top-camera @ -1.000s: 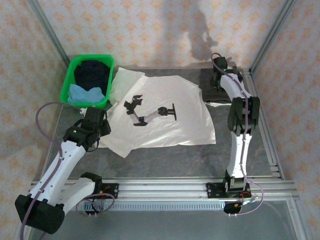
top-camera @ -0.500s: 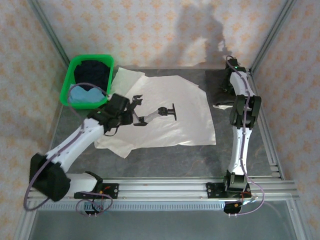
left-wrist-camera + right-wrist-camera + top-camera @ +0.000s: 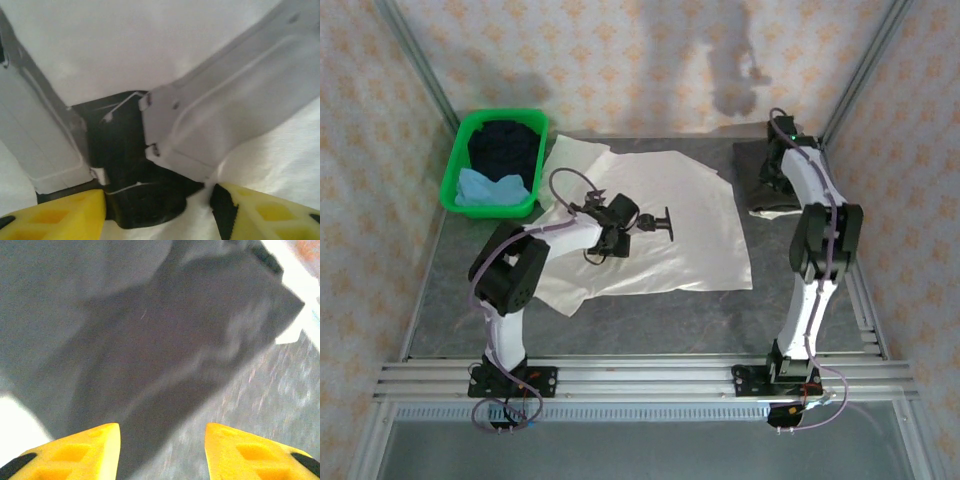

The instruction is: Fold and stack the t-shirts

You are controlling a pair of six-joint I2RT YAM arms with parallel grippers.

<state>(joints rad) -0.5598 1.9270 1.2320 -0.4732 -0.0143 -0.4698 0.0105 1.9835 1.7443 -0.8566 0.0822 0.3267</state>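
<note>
Off-white shirt lies spread flat mid-desk, w/ one sleeve reaching toward the green basket. Left gripper hangs low over the shirt's middle, right by the black print. Its fingers are apart w/ only cloth below, so no hold. Right gripper is at the far right over the dark grey shirt, which looks already folded into a compact block. Fingers apart there too, holding nothing. Navy shirt and light blue shirt sit in the basket.

What could go wrong, as I read it:
- Left gripper is over the middle, not an edge. A pinch here prob. catches the top layer only, so the shirt tents up instead of folding clean.
- Thin, limp fabric: a low sweep could drag it and wrinkle the flat spread, or pull the sleeve further off line.
- Left arm is bent tight and reaching across. Pulling a fold toward itself may run short of reach and leave the fold skewed.
- Right gripper is close above the grey block. Closing or dipping could snag a layer and undo the fold, or nudge it toward the desk edge.
- If only one arm lifts, the big shirt will likely sag and twist.
</note>
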